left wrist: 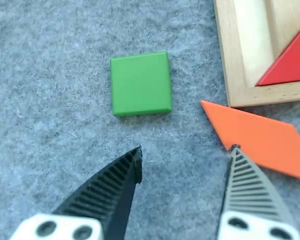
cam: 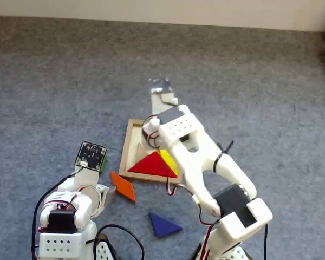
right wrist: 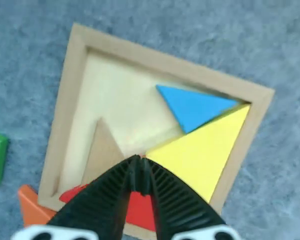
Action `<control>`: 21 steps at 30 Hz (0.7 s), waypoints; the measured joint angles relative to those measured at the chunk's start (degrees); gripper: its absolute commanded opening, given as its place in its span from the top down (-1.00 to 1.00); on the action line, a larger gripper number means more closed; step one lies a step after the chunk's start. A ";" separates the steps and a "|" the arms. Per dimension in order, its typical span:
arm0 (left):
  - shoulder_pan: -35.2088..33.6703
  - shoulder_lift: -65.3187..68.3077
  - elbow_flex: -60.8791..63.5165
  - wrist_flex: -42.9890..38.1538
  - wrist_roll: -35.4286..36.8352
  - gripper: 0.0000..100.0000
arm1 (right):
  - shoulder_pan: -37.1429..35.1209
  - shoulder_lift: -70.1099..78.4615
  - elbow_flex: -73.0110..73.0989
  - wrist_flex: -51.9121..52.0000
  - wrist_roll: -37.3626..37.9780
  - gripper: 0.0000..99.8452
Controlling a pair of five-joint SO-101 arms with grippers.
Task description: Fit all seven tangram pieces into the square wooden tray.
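The square wooden tray [right wrist: 71, 75] [cam: 131, 142] holds a light blue triangle [right wrist: 195, 106], a yellow triangle [right wrist: 202, 152] [cam: 171, 161], a red triangle [right wrist: 140, 206] [cam: 151, 164] and a tan wood-coloured triangle [right wrist: 103, 150]. My right gripper [right wrist: 140, 164] [cam: 161, 92] hangs shut above the tray with nothing in it. On the carpet left of the tray lie a green square [left wrist: 141, 83] and an orange parallelogram [left wrist: 260, 137] [cam: 123, 186]. My left gripper [left wrist: 186, 152] is open just short of the square, one fingertip over the parallelogram's edge. A dark blue triangle [cam: 163, 225] lies near the front.
Grey carpet covers the whole table. The right arm [cam: 206, 162] stretches over the tray's right side and hides part of it. The tray's near corner [left wrist: 240, 75] lies close to the left gripper's right finger [left wrist: 242, 185].
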 measured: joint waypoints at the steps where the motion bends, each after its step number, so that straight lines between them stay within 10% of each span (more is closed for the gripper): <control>1: 0.00 0.00 0.00 0.00 0.00 0.49 | 0.88 0.00 0.00 -1.32 0.00 0.99; 21: 0.00 0.00 0.00 0.00 0.00 0.49 | 8.79 9.05 -0.26 -10.64 0.00 0.99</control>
